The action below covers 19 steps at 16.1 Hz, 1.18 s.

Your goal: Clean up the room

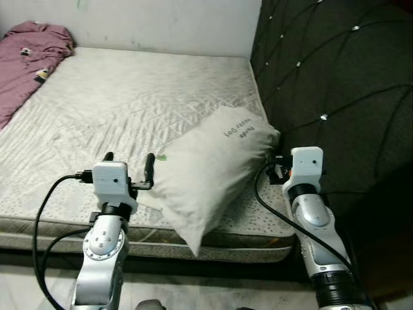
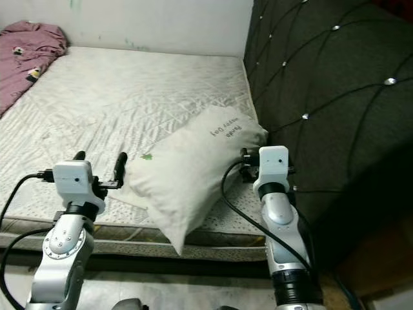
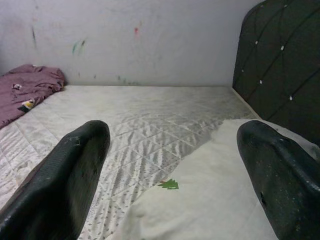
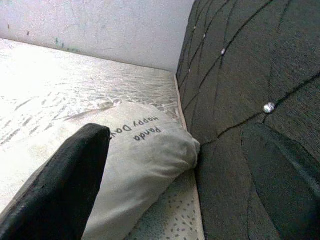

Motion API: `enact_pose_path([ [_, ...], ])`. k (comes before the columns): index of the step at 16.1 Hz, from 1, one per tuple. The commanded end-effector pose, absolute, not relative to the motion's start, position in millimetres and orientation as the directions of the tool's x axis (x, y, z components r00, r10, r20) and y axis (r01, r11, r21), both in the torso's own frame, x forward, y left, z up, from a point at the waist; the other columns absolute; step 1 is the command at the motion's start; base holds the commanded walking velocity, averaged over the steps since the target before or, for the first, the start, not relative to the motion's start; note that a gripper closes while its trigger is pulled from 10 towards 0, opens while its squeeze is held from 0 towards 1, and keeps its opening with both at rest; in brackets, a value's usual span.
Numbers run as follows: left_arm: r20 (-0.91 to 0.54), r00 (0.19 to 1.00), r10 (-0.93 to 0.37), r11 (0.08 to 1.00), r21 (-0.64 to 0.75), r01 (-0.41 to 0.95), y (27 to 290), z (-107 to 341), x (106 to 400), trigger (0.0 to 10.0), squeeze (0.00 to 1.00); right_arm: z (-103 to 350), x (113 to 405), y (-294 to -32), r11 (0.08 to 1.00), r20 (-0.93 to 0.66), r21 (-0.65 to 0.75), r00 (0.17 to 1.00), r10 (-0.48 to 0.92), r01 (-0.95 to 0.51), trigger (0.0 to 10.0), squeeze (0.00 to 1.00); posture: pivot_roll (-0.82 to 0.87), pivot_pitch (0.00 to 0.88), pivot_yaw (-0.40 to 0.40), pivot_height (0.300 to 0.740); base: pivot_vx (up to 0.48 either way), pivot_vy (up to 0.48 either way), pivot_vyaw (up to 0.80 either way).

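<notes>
A white pillow (image 1: 213, 169) with small printed writing lies tilted on the bare mattress (image 1: 129, 103), beside the headboard, its lower corner hanging over the front edge. My left gripper (image 1: 129, 158) is open at the pillow's left edge, not touching it; in the left wrist view the pillow (image 3: 210, 200) lies just under and ahead of its spread fingers (image 3: 65, 175). My right gripper (image 1: 276, 169) is open at the pillow's right side, between the pillow (image 4: 135, 155) and the headboard (image 4: 240, 100), holding nothing.
A crumpled purple blanket (image 1: 29, 58) lies at the mattress's far left corner. The dark tufted headboard (image 1: 335, 84) stands along the right. A white wall (image 1: 161, 22) runs behind the bed. Pale floor (image 1: 39, 284) shows below the mattress's front edge.
</notes>
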<state>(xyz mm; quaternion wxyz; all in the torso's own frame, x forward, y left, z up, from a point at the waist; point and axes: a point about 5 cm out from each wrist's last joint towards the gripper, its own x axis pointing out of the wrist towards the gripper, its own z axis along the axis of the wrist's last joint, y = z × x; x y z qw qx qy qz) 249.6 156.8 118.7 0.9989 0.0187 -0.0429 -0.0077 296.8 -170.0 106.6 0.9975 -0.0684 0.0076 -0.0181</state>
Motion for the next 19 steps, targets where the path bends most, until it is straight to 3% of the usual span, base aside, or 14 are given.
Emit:
enact_pose_path([
  [1,0.083,0.997,-0.011,0.999,0.042,0.007,159.5,119.4,250.1,10.0,0.00,108.4,297.9,-169.8,0.991,-0.011,-0.127,0.999,-0.040,0.038,10.0,0.00,0.03,0.011,-0.033,0.740,0.000,0.450,0.00],
  [9,0.110,0.994,-0.012,0.999,0.048,0.006,158.1,122.3,249.7,10.0,0.00,108.3,298.4,-169.7,0.991,-0.011,-0.129,0.999,-0.043,0.042,10.0,0.00,0.02,0.010,-0.030,0.740,0.000,0.000,0.00],
  [13,0.127,0.989,-0.072,0.996,0.054,0.066,154.9,124.7,248.8,10.0,0.00,107.9,298.6,-169.6,0.991,-0.013,-0.126,0.999,-0.046,0.044,10.0,0.00,0.02,0.012,-0.031,0.740,0.000,0.000,0.00],
  [19,0.122,0.989,-0.089,0.996,0.044,0.084,152.7,124.3,248.6,10.0,0.00,108.0,298.8,-170.2,0.991,-0.012,-0.126,0.999,-0.050,0.048,10.0,0.00,0.02,0.015,-0.029,0.740,0.266,0.000,-0.22],
])
